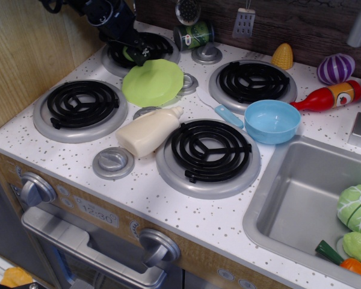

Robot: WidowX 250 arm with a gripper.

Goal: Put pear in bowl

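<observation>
Gripper (132, 53) clenched around the pear (128, 55) over the back-left burner (163, 47), beside the plate's (153, 83) rim; bowl (272, 121) well apart near the sink (301, 198) edge

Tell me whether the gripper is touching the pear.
Touching, it seems. The one camera view shows the gripper over the back left burner with its black fingers closed around the pear, of which only a green sliver shows between them.

A single camera looked down from above the near edge at a toy stove (210, 150), facing the far backsplash (301, 24), fairly close.
</observation>
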